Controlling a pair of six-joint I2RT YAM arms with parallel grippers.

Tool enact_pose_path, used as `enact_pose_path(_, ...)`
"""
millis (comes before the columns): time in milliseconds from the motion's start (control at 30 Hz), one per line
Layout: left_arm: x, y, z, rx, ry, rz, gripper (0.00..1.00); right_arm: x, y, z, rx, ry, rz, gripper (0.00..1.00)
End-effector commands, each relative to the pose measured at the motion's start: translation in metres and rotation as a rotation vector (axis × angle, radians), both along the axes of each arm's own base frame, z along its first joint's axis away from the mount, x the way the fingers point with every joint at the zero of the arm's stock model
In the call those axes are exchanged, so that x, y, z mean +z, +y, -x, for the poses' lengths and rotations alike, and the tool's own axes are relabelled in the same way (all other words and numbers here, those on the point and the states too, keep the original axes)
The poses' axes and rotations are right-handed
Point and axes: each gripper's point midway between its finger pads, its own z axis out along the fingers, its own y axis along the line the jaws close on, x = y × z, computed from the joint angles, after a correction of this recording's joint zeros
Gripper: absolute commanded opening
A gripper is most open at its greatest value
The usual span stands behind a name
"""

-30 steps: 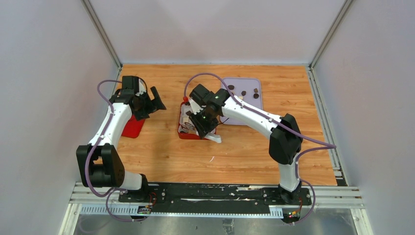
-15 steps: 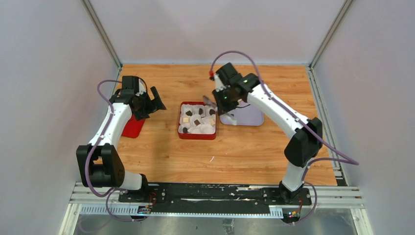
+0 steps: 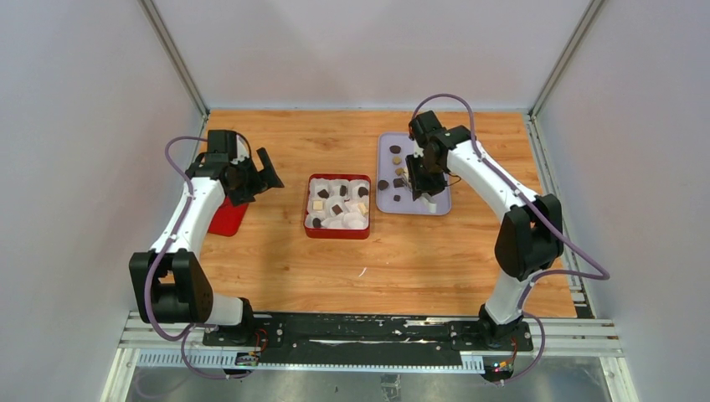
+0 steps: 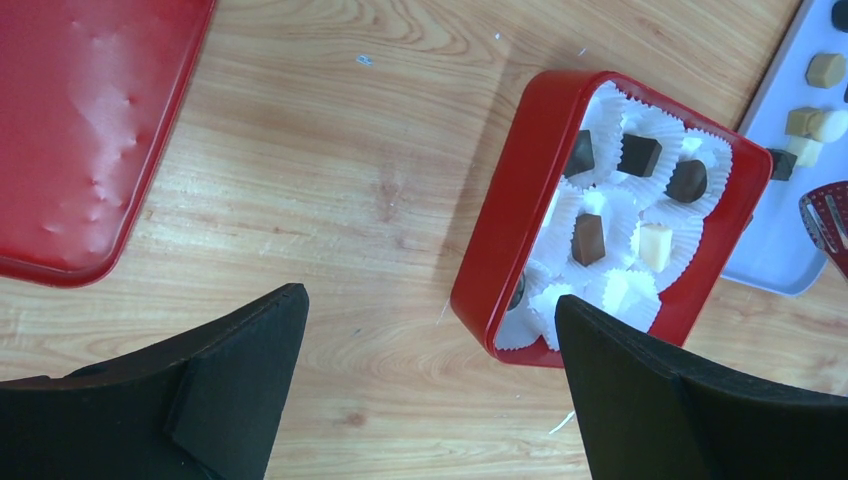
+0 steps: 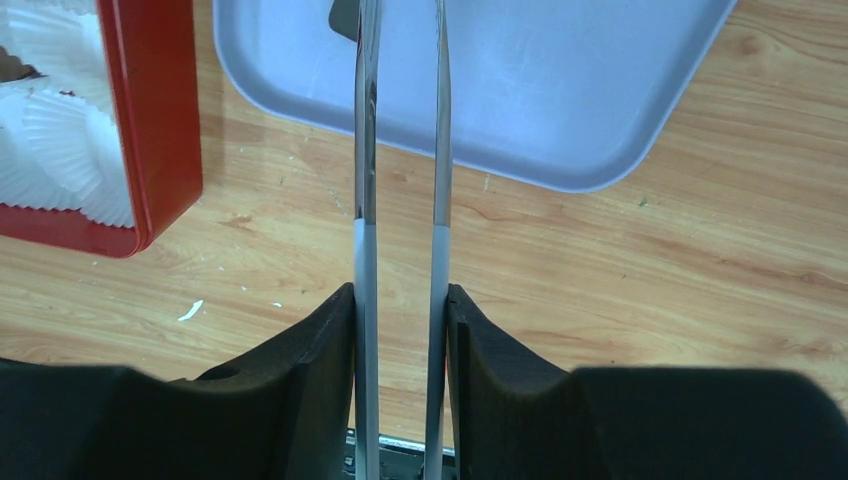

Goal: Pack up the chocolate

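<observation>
Two grippers: left gripper [image 4: 428, 306] spread wide, right gripper [image 5: 402, 310] clamped on tongs [image 5: 365, 150], apparently above the tray [image 5: 560, 90].

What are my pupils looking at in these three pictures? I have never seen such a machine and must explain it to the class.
These are two white robot arms bolted at the near edge of a wooden table. One picture looks down from above; the other two come from a camera on each arm's wrist. On the table lie a red box of white paper cups, some holding chocolates, a flat red lid, and a lilac tray with more chocolates. The right tool is clamped on metal tongs that reach over the tray. The left tool is open and empty, above the table between lid and box.
</observation>
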Motion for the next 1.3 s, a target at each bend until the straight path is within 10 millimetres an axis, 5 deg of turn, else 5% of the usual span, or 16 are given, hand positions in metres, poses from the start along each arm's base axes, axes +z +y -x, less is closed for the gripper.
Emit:
enact_pose_path(0, 0.003, 0.003, 0.006, -0.002, -0.013, -0.015, 1.0, -0.012, -0.016, -0.01, -0.061, 0.003, 0.071, 0.39)
enact_pose_path(200, 0.004, 0.004, 0.009, -0.001, -0.013, -0.019, 1.0, -0.023, -0.025, -0.018, -0.078, 0.001, 0.142, 0.39)
enact_pose_path(1067, 0.002, 0.002, 0.004, 0.002, -0.004, -0.008, 1.0, -0.041, 0.001, -0.049, 0.002, 0.034, 0.1, 0.46)
enact_pose_path(1267, 0.002, 0.003, 0.003, 0.004, -0.004, -0.011, 1.0, -0.04, -0.001, -0.051, -0.004, 0.036, 0.115, 0.33)
